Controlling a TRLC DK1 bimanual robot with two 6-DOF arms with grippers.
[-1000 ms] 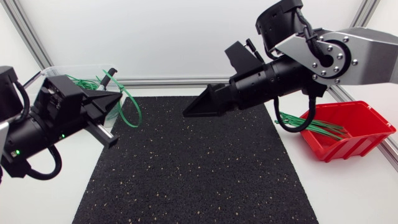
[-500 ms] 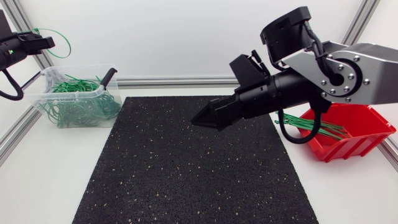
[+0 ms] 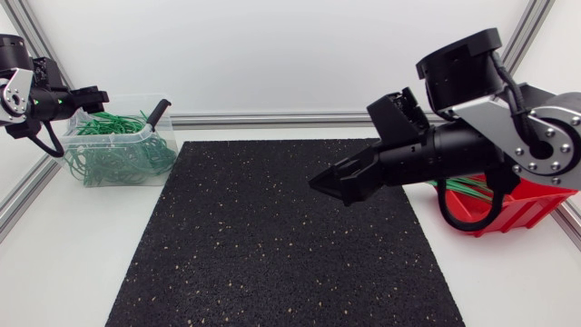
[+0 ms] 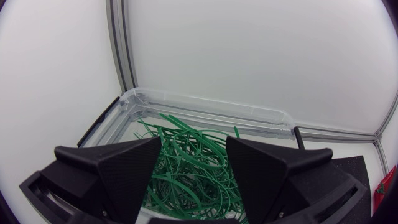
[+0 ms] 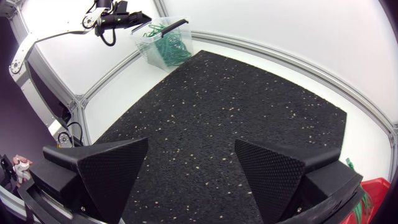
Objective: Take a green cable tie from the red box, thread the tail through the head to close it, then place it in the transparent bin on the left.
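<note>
The left gripper (image 4: 193, 146), far left over the transparent bin (image 4: 205, 109), now shows wide, empty fingers. The closed loop it carried has evidently dropped among the green cable ties (image 4: 186, 162) inside. The right gripper (image 5: 191, 143), fingers wide too, has drawn back toward the red box (image 3: 536, 204).

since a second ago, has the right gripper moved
Yes. The right gripper has drawn back across the black mat toward the red box, its fingers open and empty.
</note>
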